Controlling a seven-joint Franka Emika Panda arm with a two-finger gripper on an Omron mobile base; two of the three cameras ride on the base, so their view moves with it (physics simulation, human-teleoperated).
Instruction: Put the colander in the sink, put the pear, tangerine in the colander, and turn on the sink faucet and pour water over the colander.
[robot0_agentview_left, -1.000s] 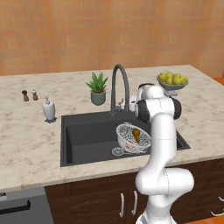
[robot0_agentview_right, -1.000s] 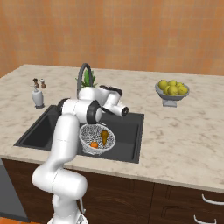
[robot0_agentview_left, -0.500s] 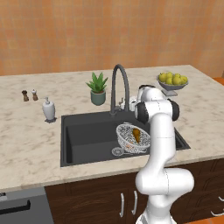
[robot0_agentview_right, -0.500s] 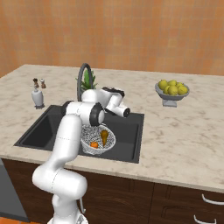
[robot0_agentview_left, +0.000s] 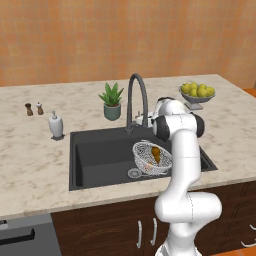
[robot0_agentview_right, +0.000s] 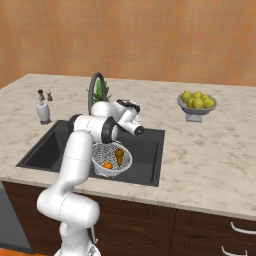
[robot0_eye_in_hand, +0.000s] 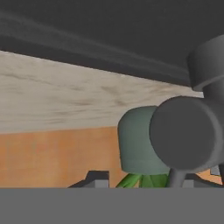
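Dark gooseneck sink faucet (robot0_agentview_left: 136, 95): gripper (robot0_agentview_left: 146, 119) reaching lever at base, jaw state unclear; approaching squarely advisable, nudging gently.

Beige marbled stone surface (robot0_agentview_left: 30, 165) carries a white soap dispenser bottle (robot0_agentview_left: 55, 125), two small brown shakers (robot0_agentview_left: 34, 108), a green potted plant (robot0_agentview_left: 112, 101), and a grey footed bowl of yellow-green fruit (robot0_agentview_left: 197, 94) far right.

Even, flat rendered light is falling from above; soft shadowing is darkening the large rectangular dark charcoal sink (robot0_agentview_left: 100, 155); hand view is looking blurry.
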